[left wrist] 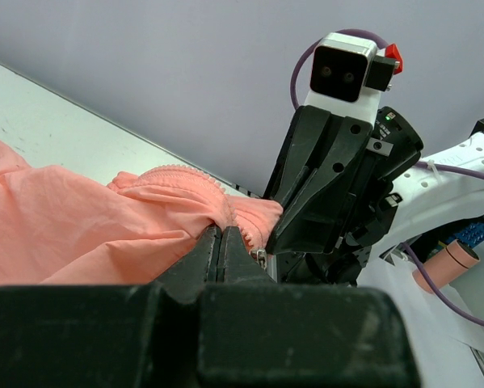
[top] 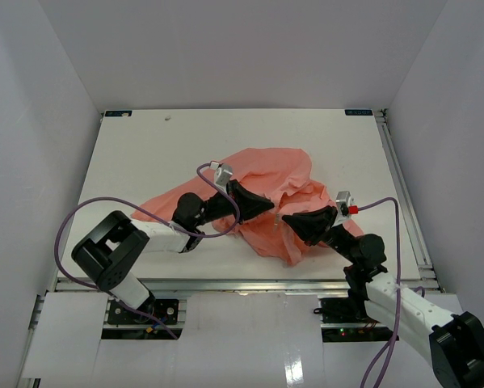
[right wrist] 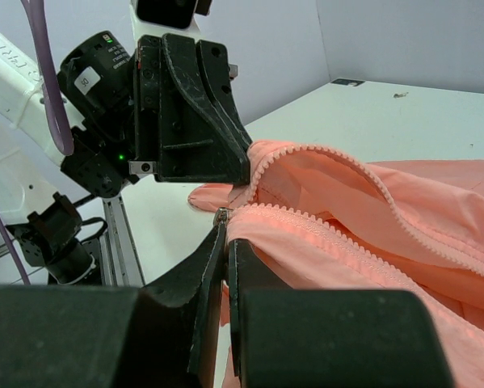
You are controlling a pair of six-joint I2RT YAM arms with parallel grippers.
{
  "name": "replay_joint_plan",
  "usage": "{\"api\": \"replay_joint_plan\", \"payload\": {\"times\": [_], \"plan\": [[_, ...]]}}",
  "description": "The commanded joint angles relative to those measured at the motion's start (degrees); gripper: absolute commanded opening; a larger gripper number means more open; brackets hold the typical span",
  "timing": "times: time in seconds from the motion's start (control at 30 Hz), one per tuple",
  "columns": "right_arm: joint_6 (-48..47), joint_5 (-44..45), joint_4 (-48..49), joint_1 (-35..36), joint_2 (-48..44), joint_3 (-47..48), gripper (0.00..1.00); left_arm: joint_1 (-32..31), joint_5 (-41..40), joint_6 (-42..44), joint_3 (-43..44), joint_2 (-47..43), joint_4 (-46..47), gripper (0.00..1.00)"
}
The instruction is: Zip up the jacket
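View from above: a white worktop point(top: 145, 153) inside a pale-walled booth. The left arm point(top: 157, 234) rises from its base at 7 o'clock and reaches toward the centre, with a purple cable point(top: 64, 234) looping beside it. Its left hand point(top: 270, 208) points toward 3 o'clock, and its tips rest on the jacket point(top: 274, 170). The jacket is a crumpled salmon-pink heap in the middle of the worktop. One flat part trails toward 9 o'clock under the left arm, and a corner hangs toward 6 o'clock. The right hand point(top: 286, 218) points toward 9 o'clock and meets the left hand almost tip to tip over the jacket. The right arm point(top: 387, 295) runs back to its base at 5 o'clock.

Left wrist view: the left hand point(left wrist: 221, 234) is fully closed, its jaws pressed together on a bunched fold of the jacket point(left wrist: 64, 226) beside a row of zip teeth point(left wrist: 177, 170). The right hand point(left wrist: 270, 242) comes in from 2 o'clock, its tip against the same fold. A small metal piece point(left wrist: 260, 257) sits just below it.

Right wrist view: the right hand point(right wrist: 225, 230) is also fully closed, pinching the jacket point(right wrist: 387, 226) at its edge, where a small metal piece point(right wrist: 222, 215) shows at the fingertips. The left hand point(right wrist: 242, 174) hangs at 11 o'clock, gripping the cloth just above. Two rows of zip teeth point(right wrist: 322, 153) curve away apart toward 3 o'clock.
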Motion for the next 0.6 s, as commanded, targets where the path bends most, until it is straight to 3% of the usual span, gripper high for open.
{"api": "replay_joint_plan", "payload": {"times": [0.0, 0.57], "plan": [[1.1, -0.9, 5.3, -0.3, 0.5, 0.3, 0.08, -0.6, -0.4, -0.1, 1.4, 0.0, 6.3, 0.00], [1.0, -0.9, 4.6, -0.2, -0.2, -0.2, 0.08, -0.6, -1.9, -2.9, 0.6, -0.9, 10.5, 0.00]]}}
